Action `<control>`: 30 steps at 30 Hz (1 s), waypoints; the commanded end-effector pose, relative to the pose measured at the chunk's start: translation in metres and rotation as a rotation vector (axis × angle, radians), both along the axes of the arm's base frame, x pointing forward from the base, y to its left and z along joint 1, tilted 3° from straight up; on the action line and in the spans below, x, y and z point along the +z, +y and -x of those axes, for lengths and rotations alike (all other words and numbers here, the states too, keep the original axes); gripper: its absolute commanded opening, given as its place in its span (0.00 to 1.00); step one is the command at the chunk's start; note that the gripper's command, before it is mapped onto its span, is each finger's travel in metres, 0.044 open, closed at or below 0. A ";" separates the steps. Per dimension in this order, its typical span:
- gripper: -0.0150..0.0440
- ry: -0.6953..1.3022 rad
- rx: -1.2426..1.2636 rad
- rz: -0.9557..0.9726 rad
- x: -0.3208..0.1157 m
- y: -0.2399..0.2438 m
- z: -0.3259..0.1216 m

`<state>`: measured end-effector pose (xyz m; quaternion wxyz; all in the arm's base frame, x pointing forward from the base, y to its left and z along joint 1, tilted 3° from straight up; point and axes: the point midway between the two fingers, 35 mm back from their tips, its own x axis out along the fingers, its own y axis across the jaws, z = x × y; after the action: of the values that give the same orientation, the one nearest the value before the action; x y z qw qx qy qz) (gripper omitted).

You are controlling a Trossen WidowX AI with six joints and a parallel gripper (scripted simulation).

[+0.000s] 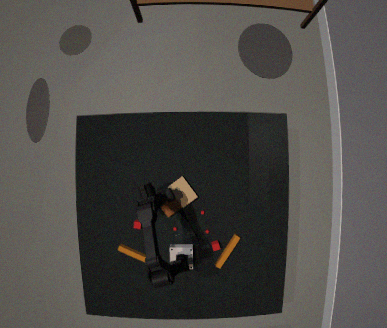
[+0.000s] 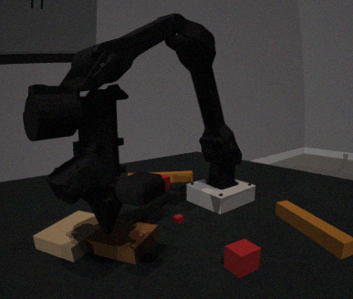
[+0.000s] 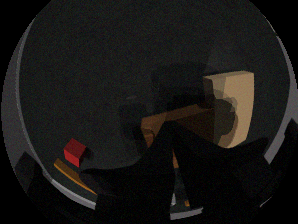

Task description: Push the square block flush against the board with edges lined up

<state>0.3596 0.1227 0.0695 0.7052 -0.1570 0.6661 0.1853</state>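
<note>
The tan board (image 1: 186,185) (image 2: 57,231) (image 3: 242,102) lies flat, at the far left in the exterior view. The brown square block (image 1: 170,210) (image 2: 114,252) (image 3: 192,121) lies beside one long side of the board, close against it. Whether their sides touch fully cannot be told. In the exterior view the board's near end sticks out past the block's near side. My gripper (image 2: 109,231) (image 3: 168,125) is shut and empty, with its tips over or close beside the block. It hides part of the block, and its shadow falls over both pieces.
Red cubes (image 1: 137,225) (image 1: 215,245) (image 2: 242,258) (image 3: 75,152) and small red cubes (image 1: 202,212) (image 2: 178,219) lie around the arm. Orange bars (image 1: 227,251) (image 1: 132,253) (image 2: 315,228) lie on both sides of the white base (image 1: 174,251) (image 2: 202,197).
</note>
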 end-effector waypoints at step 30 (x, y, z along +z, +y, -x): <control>0.25 -0.014 0.372 0.015 -0.056 -0.012 -0.023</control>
<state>0.3858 0.1131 0.0163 0.6651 -0.2836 0.6207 0.3033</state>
